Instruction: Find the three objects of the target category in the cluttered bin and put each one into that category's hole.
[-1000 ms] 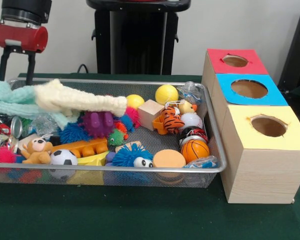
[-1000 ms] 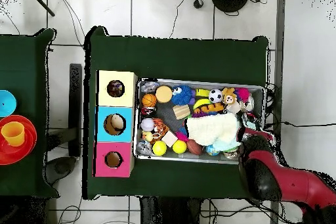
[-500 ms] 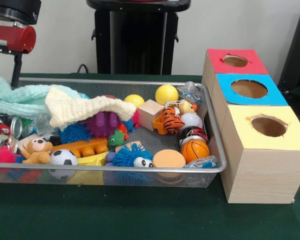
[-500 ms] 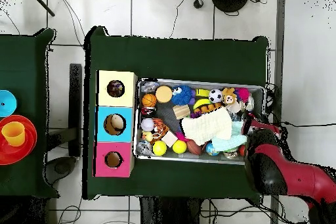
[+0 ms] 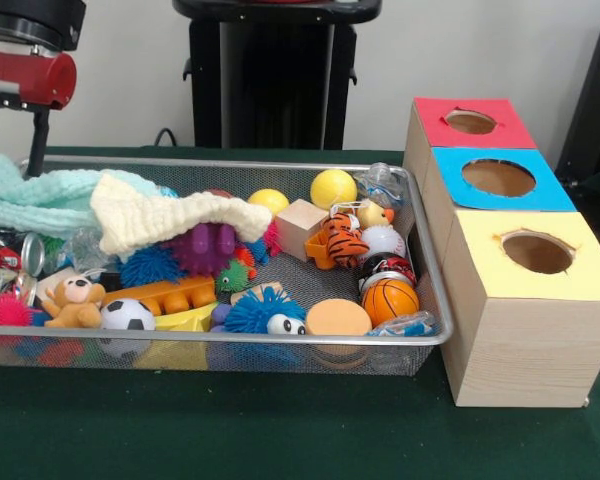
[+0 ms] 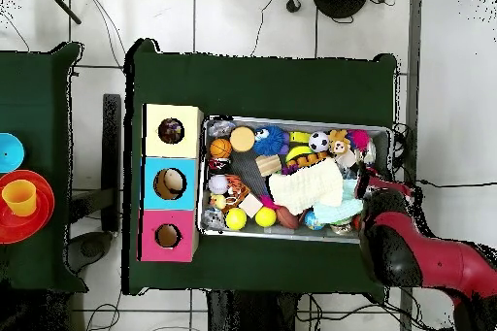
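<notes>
A wire mesh bin (image 5: pixel 230 340) holds a jumble of toys. A cream knitted cloth (image 5: pixel 170 215) lies draped over a teal cloth (image 5: pixel 40 195) and a purple spiky toy (image 5: pixel 197 247) at the bin's left. Balls show around it: a yellow ball (image 5: pixel 333 187), a basketball (image 5: pixel 390 299), a baseball (image 5: pixel 383 240) and a soccer ball (image 5: pixel 127 315). My gripper (image 5: pixel 12 160) hangs over the bin's far left corner, open, with nothing between its fingers. In the overhead view the gripper (image 6: pixel 367 186) sits at the bin's right end, beside the cream cloth (image 6: pixel 306 189).
Three wooden boxes with holes stand in a row right of the bin: red (image 5: pixel 472 122), blue (image 5: pixel 498 178), yellow (image 5: pixel 537 253). Also in the bin are a tiger toy (image 5: pixel 345 240), a teddy bear (image 5: pixel 75 302), a wooden block (image 5: pixel 302 225) and a blue fuzzy ball (image 5: pixel 265 312).
The cream cloth, stretched out long a second ago, has shifted right, still stretched out. My gripper has shifted left and slightly up, away from it.
</notes>
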Available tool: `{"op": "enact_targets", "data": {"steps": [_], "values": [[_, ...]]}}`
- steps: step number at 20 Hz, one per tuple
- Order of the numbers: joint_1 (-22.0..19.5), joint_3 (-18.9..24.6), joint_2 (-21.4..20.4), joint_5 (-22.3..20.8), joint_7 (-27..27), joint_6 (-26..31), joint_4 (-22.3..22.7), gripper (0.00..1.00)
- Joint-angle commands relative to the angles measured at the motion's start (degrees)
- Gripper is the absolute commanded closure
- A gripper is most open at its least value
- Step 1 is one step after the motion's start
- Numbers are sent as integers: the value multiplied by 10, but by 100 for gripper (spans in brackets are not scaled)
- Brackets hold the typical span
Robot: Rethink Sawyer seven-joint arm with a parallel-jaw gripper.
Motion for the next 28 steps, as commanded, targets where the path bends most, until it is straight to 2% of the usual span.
{"op": "enact_targets", "data": {"steps": [1,5,11,19,24,28], "values": [[14,27,48,-44,28,-30,-28,0],[8,40,82,-58,22,-38,-48,0],[1,53,147,-93,16,-49,-100,0],[18,21,201,-112,17,-68,-161,0],[41,-26,215,-99,18,-97,-170,0],[42,-47,245,-100,17,-111,-183,0]]}}
